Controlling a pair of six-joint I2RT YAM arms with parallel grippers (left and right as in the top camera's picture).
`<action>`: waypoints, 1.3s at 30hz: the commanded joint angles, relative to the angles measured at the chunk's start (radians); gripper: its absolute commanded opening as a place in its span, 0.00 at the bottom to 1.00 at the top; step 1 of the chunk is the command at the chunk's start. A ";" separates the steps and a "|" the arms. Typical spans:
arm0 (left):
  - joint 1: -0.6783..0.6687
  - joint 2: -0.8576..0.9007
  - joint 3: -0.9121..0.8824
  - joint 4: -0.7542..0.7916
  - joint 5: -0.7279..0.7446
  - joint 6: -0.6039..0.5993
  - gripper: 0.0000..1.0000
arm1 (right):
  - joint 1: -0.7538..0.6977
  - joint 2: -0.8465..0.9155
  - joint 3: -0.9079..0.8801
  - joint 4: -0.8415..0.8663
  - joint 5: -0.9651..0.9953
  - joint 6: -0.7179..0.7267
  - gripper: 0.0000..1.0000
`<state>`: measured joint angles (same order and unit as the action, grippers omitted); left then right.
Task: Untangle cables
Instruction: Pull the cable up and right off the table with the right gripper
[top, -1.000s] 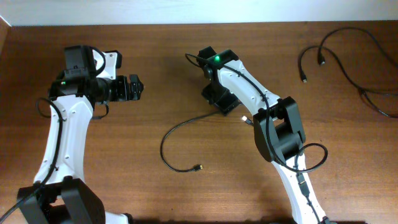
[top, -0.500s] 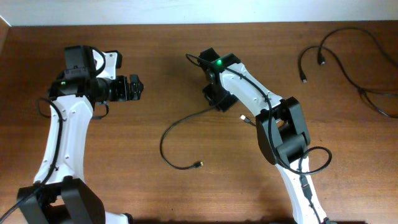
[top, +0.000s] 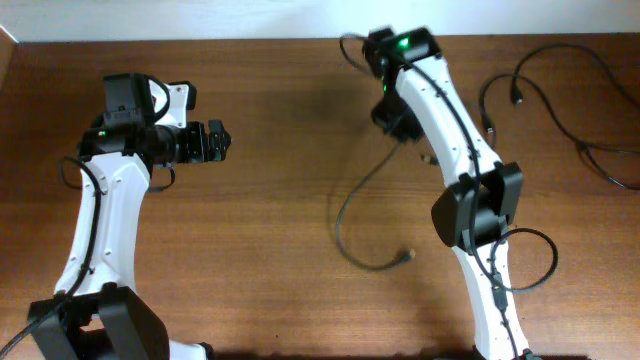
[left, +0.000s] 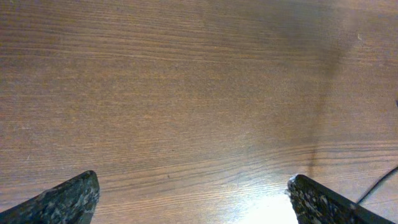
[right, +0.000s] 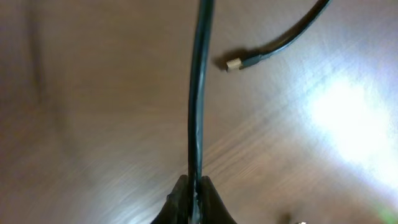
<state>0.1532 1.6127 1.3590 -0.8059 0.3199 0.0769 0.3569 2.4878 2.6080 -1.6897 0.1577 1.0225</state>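
One thin black cable (top: 339, 228) hangs from my right gripper (top: 397, 128) near the table's back edge. It loops down over the wood to a small metal-tipped plug (top: 407, 256). In the right wrist view the gripper (right: 196, 186) is shut on this cable (right: 198, 93), which runs straight up out of the pinched fingers. A plug end (right: 233, 63) lies on the table beyond. More loose black cables (top: 583, 147) lie at the far right. My left gripper (top: 220, 142) is at the left with its jaws wide open (left: 193, 199) over bare wood, holding nothing.
The loose cables on the right end in two plugs (top: 518, 98) (top: 489, 128). A short piece of black cable (left: 376, 186) shows at the lower right edge of the left wrist view. The white wall borders the table's back edge (top: 250, 40).
My right gripper has shut on the cable and swung toward the back right, dragging the cable's loop and plug rightward across the table. The left arm has not moved.
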 joint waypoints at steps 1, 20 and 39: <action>0.005 0.009 0.003 -0.001 -0.006 -0.013 0.99 | 0.010 -0.042 0.258 -0.009 0.004 -0.339 0.04; 0.005 0.009 0.003 -0.001 -0.006 -0.013 0.99 | -0.210 -0.144 0.437 -0.009 0.146 -0.652 0.04; 0.005 0.009 0.003 0.000 -0.006 -0.013 0.99 | -0.317 -0.695 -0.594 0.409 0.221 -0.727 0.04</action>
<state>0.1532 1.6131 1.3590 -0.8051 0.3157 0.0769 0.0738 1.8469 2.0815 -1.2938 0.3527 0.3019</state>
